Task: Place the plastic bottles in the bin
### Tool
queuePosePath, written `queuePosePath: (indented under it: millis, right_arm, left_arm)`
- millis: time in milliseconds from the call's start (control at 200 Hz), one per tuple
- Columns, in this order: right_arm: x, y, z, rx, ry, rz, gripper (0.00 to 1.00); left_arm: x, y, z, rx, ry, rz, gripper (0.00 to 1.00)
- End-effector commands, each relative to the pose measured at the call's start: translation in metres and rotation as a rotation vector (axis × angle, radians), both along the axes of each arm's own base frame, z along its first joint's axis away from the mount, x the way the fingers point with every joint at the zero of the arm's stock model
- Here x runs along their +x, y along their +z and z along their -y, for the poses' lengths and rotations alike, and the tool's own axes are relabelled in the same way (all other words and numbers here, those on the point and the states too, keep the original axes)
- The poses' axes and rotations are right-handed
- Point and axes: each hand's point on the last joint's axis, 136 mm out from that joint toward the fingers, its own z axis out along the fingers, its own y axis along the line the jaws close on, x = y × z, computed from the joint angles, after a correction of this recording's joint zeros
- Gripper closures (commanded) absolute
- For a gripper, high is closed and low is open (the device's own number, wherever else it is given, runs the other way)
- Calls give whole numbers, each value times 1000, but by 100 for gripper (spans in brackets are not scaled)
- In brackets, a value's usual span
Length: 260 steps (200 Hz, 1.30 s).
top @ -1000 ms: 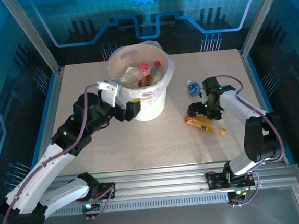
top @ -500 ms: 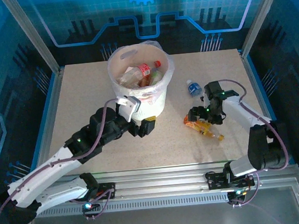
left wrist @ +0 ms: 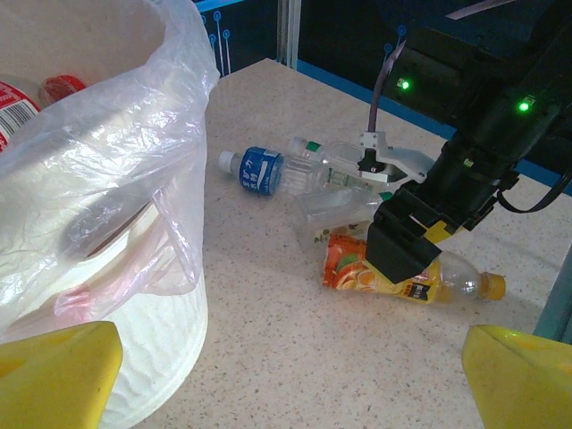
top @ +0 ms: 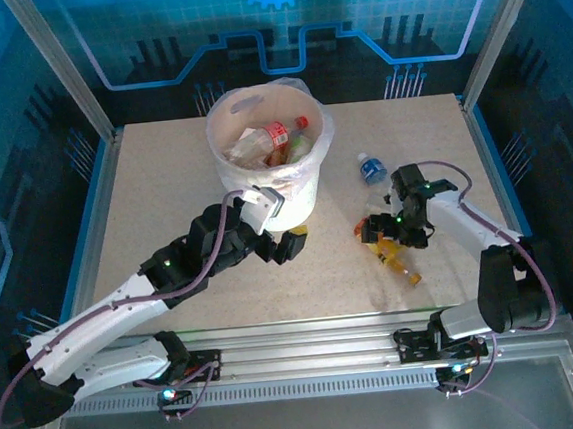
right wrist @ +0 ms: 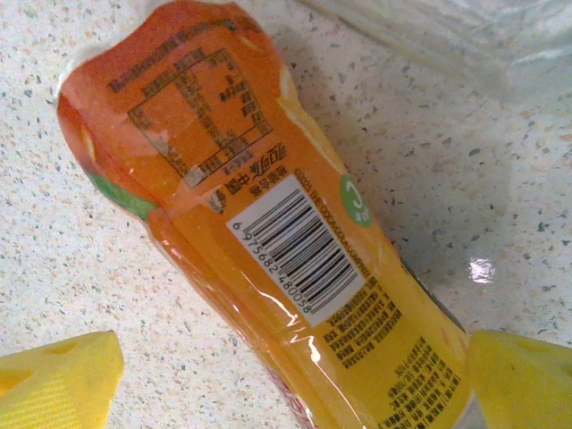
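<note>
Round white bag-lined bin (top: pixel 303 195), upright, red-labelled bottle (top: pixel 278 135) among several inside, orange-labelled bottle (left wrist: pixel 438 284) lying flat on table (top: pixel 164 185) right of bin, blue-labelled bottle (left wrist: pixel 261 170) and crushed clear bottle (left wrist: pixel 335 161) lying nearby.

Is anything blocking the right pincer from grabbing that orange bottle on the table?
Nothing visible does. The right pincer hangs open right over the orange bottle, straddling it, with nothing lying between them.

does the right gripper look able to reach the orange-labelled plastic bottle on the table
Likely yes: the right gripper is open directly above the orange-labelled plastic bottle, yellow fingers either side.
</note>
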Motion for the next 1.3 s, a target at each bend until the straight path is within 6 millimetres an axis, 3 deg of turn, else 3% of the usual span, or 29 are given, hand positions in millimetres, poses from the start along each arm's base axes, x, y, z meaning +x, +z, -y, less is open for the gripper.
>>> queuePosePath:
  millis: [0,175,665,830,960,1121,1296]
  right_arm:
    - [-8,-7,-3,-5,9,-35,0]
    - [-8,-15,-12,-12,38,-50,0]
    - [-7,-37,-42,-45,128,-99,16]
    - [-6,-43,-52,-54,151,-108,24]
    - [-4,-46,-58,-70,167,-110,37]
    - [-2,-41,-66,-84,180,-91,52]
    - [5,-10,-70,-88,175,-12,59]
  left_arm:
    - [3,8,-1,-3,16,37,1]
    - [3,9,-4,-15,32,37,1]
    - [7,9,-19,-34,114,41,1]
    - [9,12,-28,-51,159,54,1]
    - [11,14,-38,-70,208,71,1]
    - [14,21,-59,-112,302,104,1]
    - [13,25,-87,-167,420,134,1]
